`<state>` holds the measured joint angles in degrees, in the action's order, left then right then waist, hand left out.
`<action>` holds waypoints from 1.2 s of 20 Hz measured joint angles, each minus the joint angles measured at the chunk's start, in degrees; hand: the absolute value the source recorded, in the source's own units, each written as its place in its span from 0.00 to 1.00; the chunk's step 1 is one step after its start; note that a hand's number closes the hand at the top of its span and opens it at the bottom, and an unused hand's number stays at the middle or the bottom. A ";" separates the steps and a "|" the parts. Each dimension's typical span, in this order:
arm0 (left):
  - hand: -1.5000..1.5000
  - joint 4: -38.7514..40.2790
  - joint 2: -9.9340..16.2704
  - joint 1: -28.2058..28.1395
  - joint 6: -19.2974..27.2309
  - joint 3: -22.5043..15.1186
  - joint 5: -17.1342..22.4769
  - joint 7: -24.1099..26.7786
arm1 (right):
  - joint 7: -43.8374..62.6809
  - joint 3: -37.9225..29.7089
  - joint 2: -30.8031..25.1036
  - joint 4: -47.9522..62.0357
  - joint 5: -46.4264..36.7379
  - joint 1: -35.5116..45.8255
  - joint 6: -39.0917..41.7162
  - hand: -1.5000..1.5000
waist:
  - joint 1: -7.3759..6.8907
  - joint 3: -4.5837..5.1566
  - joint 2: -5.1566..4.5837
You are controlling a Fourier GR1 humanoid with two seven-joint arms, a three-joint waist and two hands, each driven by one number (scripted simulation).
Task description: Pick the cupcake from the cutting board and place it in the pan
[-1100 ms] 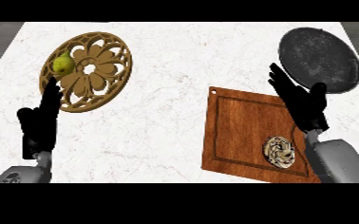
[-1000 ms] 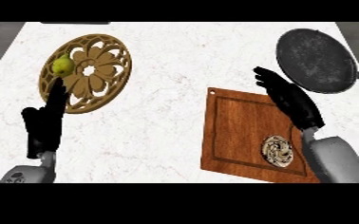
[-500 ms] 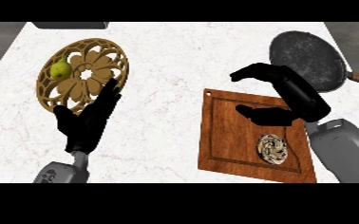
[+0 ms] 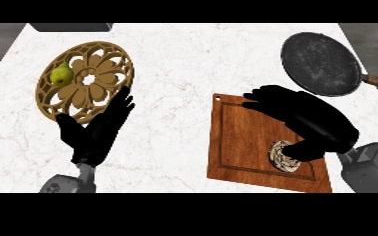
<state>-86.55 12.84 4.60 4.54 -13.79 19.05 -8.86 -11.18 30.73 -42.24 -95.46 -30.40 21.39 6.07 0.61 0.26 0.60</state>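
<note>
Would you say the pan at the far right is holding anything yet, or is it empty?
Empty: the pan shows only its bare dark surface, and the cupcake lies on the cutting board, partly under the right hand.

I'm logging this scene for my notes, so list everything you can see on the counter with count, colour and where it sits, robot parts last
Counter: one, white marbled, fills the view.
Cutting board: one, reddish-brown wood, lower right.
Cupcake: one, pale patterned top, on the board's near right part, partly under the right hand.
Pan: one, dark grey, upper right, beyond the board.
Trivet: one, tan carved wood, round, upper left.
Pear: one, yellow-green, on the trivet's left side.
Left hand: black, open, overlapping the trivet's near edge.
Right hand: black, fingers relaxed, over the board above the cupcake.
</note>
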 measured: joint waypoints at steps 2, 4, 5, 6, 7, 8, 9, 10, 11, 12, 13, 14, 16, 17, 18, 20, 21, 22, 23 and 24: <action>0.50 0.20 -0.17 0.22 0.03 -0.09 -0.09 -0.11 | 4.38 2.99 -2.99 -1.43 -5.62 1.25 3.28 0.00 | 0.11 0.10 0.16; 0.50 -0.01 -0.07 0.08 -0.22 0.08 0.27 -0.37 | 9.85 6.04 -4.65 -3.41 -10.38 2.30 7.44 0.00 | 0.01 0.16 0.30; 0.50 -0.22 0.01 0.07 -0.44 0.31 0.60 -0.47 | 12.75 7.40 -5.09 -4.68 -12.19 2.97 10.03 0.00 | -0.06 0.17 0.33; 0.50 -0.19 -0.07 0.12 -0.40 0.25 0.52 -0.50 | 15.78 9.03 -5.10 -5.92 -14.12 3.30 12.46 0.00 | -0.03 0.17 0.33; 0.50 -0.26 -0.23 0.33 -0.42 0.16 0.55 -0.65 | 18.78 10.80 -4.53 -6.78 -15.92 3.87 15.14 0.00 | -0.19 0.16 0.27; 0.50 -0.16 -0.26 0.60 -0.42 0.38 0.73 -0.86 | 21.61 12.62 -4.22 -7.76 -17.48 4.01 17.98 0.00 | -0.14 0.16 0.24; 0.50 -0.16 -0.22 0.42 -0.53 0.33 0.75 -0.95 | 24.32 14.35 -3.95 -8.75 -18.75 4.07 21.11 0.00 | -0.14 0.16 0.26; 0.50 -0.19 0.01 0.41 -0.72 0.50 0.75 -0.83 | 26.98 15.73 -3.46 -9.36 -19.70 4.14 24.29 0.00 | -0.20 0.14 0.20; 0.50 -0.02 0.10 0.60 -0.95 0.70 0.94 -0.93 | 29.69 17.19 -2.63 -10.10 -20.46 4.06 27.56 0.00 | -0.15 0.13 0.15; 0.50 -0.43 0.21 0.10 -1.13 0.56 0.90 -0.90 | 32.36 18.29 -1.85 -10.84 -21.09 4.07 30.88 0.00 | -0.25 0.10 0.13; 0.50 -0.15 0.20 0.03 -1.39 0.68 0.99 -0.69 | 35.29 19.62 -0.24 -11.45 -21.84 3.96 33.97 0.00 | -0.27 0.08 0.06; 0.50 0.21 0.12 0.37 -1.36 0.69 0.85 -0.78 | 38.34 21.09 1.69 -12.18 -22.62 3.58 36.92 0.00 | -0.19 0.05 0.00; 0.50 0.11 -0.01 0.60 -1.53 0.97 1.08 -0.99 | 44.06 22.58 5.28 -13.52 -23.63 2.23 41.87 0.00 | -0.11 -0.01 -0.09; 0.50 -0.44 0.20 0.43 -1.56 1.34 1.26 -1.20 | 46.74 23.36 7.16 -14.16 -24.24 1.02 43.51 0.00 | -0.13 -0.04 -0.12; 0.50 -0.06 0.32 0.49 -1.97 1.72 1.36 -1.07 | 48.60 23.71 8.66 -14.43 -24.71 -0.23 44.59 0.00 | -0.15 -0.08 -0.19; 0.50 0.09 0.24 1.12 -2.13 2.13 1.14 -1.42 | 51.62 24.04 12.09 -14.17 -25.64 -1.79 46.49 0.00 | -0.26 -0.13 -0.31; 0.50 -0.40 0.13 0.86 -2.05 2.13 0.87 -1.57 | 53.12 24.39 13.51 -14.62 -26.30 -2.98 47.19 0.00 | -0.31 -0.16 -0.35; 0.50 -0.02 -0.26 0.75 -2.24 2.07 0.61 -1.10 | 54.31 24.85 14.93 -14.27 -27.19 -3.83 47.39 0.00 | -0.35 -0.17 -0.38; 0.50 -1.32 -0.27 0.03 -2.20 1.99 0.58 -1.64 | 55.28 25.37 15.70 -14.26 -28.28 -4.71 47.36 0.00 | -0.44 -0.19 -0.40; 0.50 -1.98 -0.13 -0.43 -2.54 2.11 0.63 -2.06 | 55.84 25.99 15.93 -14.30 -29.44 -5.53 47.23 0.00 | -0.50 -0.21 -0.42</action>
<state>-88.53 12.71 4.17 1.99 -11.68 19.69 -10.93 44.67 56.72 -26.31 -109.77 -59.84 15.86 53.30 0.11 0.05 0.18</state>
